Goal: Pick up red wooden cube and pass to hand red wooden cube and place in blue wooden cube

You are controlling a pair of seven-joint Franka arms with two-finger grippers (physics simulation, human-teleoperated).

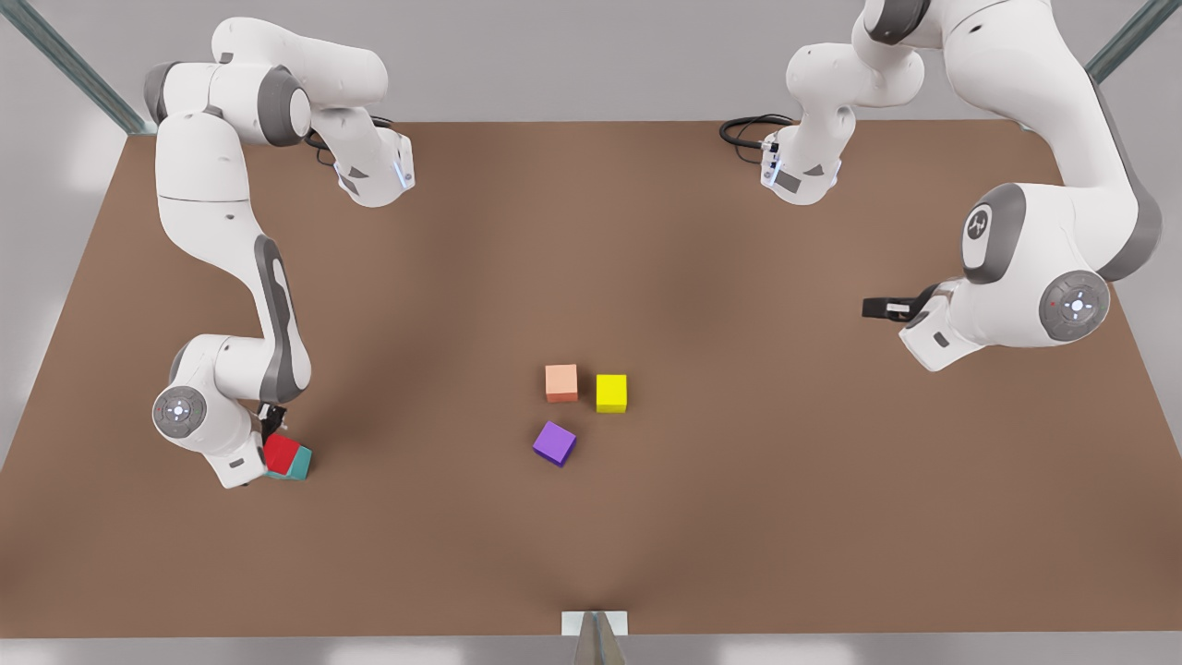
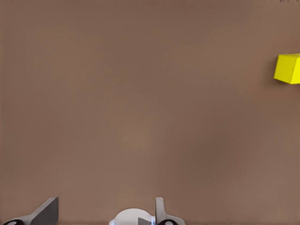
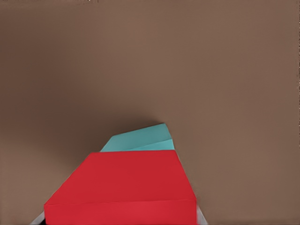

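Soft, even, bright light falls from above; the worktop (image 1: 702,277) carries faint diffuse shadows, no glare, slightly soft rendering.

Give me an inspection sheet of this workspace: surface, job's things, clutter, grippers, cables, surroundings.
Surface: brown table, flat and matte.
Job's things: red wooden cube sits tilted over the blue wooden cube, near the front view's left edge.
Clutter: salmon cube and yellow cube side by side mid-table, slightly apart; purple cube just in front of them.
Grippers: right gripper is at the red wooden cube, with the cube between its fingers. Left gripper waits at the front view's right, fingers apart, holding nothing.
Cables: black loops by the far arm base.
Surroundings: grey walls, metal frame struts at the corners.
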